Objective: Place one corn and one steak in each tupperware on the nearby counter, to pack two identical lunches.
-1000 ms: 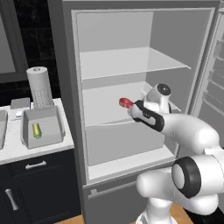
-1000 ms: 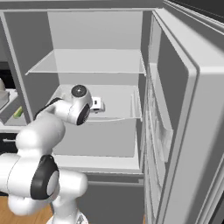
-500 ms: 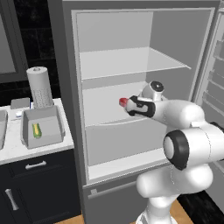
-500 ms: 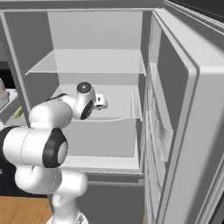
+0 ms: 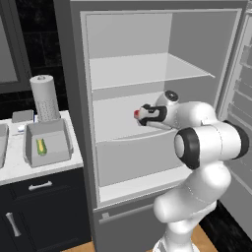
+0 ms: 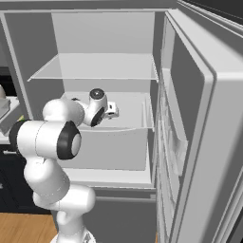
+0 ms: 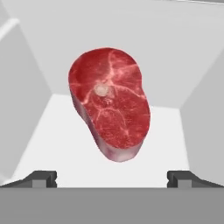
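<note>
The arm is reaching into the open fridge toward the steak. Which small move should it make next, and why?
Probably push the pincer a little further forward, keeping it open. In the hand view the steak lies ahead on the white fridge shelf, beyond the two fingertips, which stand wide apart with nothing between them, so closing now would likely grasp nothing.

raw marbled red steak (image 7: 111, 105), moist sheen; behind it smooth matt fridge (image 5: 133, 74) walls; left, white marbled stone counter (image 5: 15, 170), light-grey plastic tupperware (image 5: 49, 142).
</note>
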